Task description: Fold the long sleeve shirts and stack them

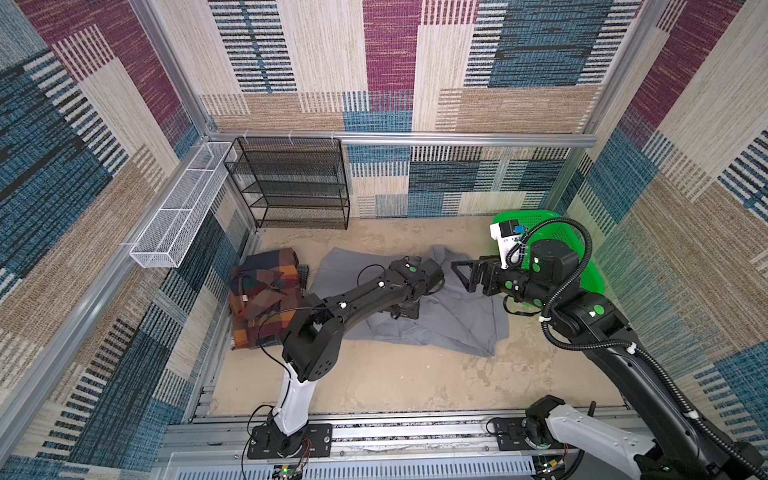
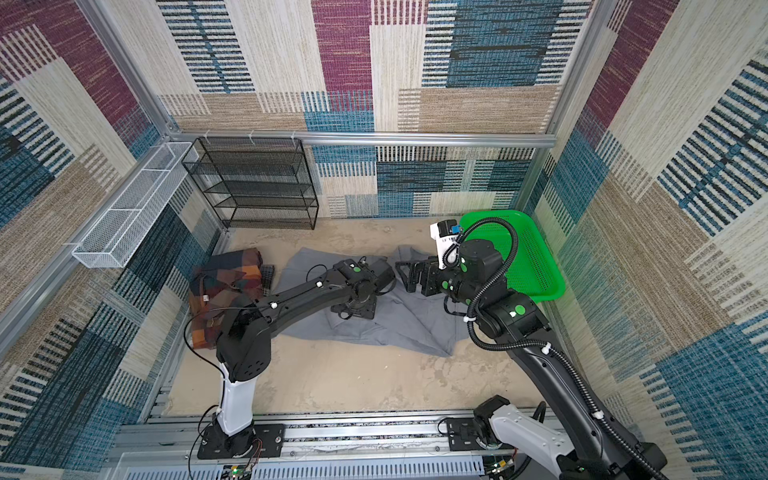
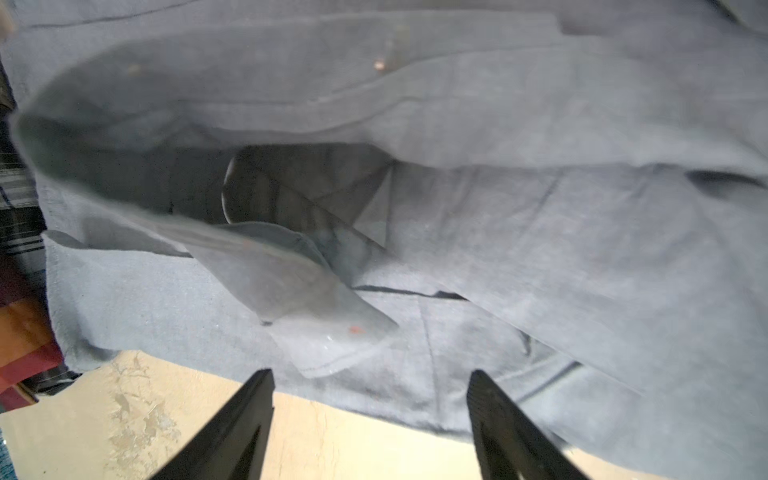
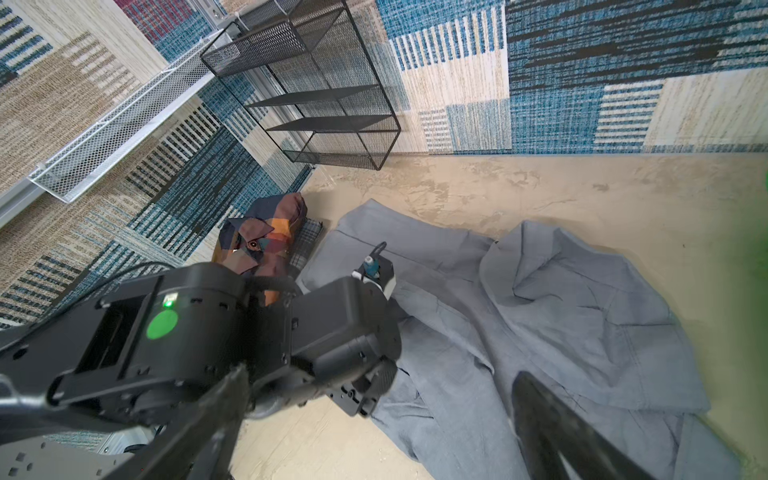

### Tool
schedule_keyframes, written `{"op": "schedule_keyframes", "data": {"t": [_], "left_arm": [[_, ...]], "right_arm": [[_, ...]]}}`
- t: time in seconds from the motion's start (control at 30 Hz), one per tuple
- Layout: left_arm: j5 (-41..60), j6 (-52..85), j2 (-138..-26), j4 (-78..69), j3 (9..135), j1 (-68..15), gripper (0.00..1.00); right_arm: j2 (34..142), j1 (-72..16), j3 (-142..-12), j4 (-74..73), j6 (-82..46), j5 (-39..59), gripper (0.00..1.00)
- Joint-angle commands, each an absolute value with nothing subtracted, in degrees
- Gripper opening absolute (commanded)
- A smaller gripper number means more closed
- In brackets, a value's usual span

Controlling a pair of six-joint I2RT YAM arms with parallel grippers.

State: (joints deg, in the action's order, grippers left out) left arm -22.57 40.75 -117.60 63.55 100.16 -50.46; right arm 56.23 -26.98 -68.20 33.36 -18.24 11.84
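**A:** The left gripper (image 3: 370, 374) has its jaws well apart with nothing between them. In the left wrist view they sit low at the near hem of the gray shirt (image 1: 457, 324) and touch no cloth that I can see.

**B:** And the right gripper (image 1: 459, 274)?

**A:** It is spread wide and empty. It hovers above the shirt's upper part, near the green basket (image 1: 552, 220).

**B:** Where do the shirts lie?

**A:** The gray one is rumpled across the middle of the table (image 1: 374, 382), with one side bunched up. The plaid shirt (image 1: 262, 299) lies as a folded bundle just beside it, by the left wall.

**B:** So the gray one needs flattening and folding, I'd judge.

**A:** I agree. A loose flap (image 3: 332, 328) lies just ahead of the left jaws. It could be a cuff or a collar, but it is too blurred to tell. I'd pinch it deep, on the stitched edge, taking only that one layer.

**B:** Then I'd lift it low and draw it slowly while the right takes the bunched side, so the body doesn't drag along.
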Motion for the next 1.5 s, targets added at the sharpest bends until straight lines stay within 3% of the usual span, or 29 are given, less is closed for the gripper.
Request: {"op": "schedule_keyframes", "data": {"t": [0.0,0.2,0.77,1.33,1.47], "left_arm": [[-27.31,46.88,-121.91,70.46,104.0,-51.41,0.81],[-30.63,52.99,-128.72,78.01,109.93,-51.68,0.8],[-39.61,54.84,-133.51,82.18,113.55,-53.17,0.75],[-41.22,52.87,-134.96,82.16,113.95,-52.08,0.38],[-41.18,52.13,-134.79,82.12,114.0,-51.47,0.22]], "right_arm": [[55.44,-26.98,-68.54,31.71,-18.72,11.96,1.0],[52.94,-26.98,-68.67,32.96,-17.75,11.16,1.0],[49.85,-26.99,-68.47,32.16,-16.17,13.56,1.0],[48.88,-26.98,-68.29,31.51,-16.34,16.36,1.0],[48.87,-26.98,-68.31,31.54,-16.35,16.73,1.0]]}}
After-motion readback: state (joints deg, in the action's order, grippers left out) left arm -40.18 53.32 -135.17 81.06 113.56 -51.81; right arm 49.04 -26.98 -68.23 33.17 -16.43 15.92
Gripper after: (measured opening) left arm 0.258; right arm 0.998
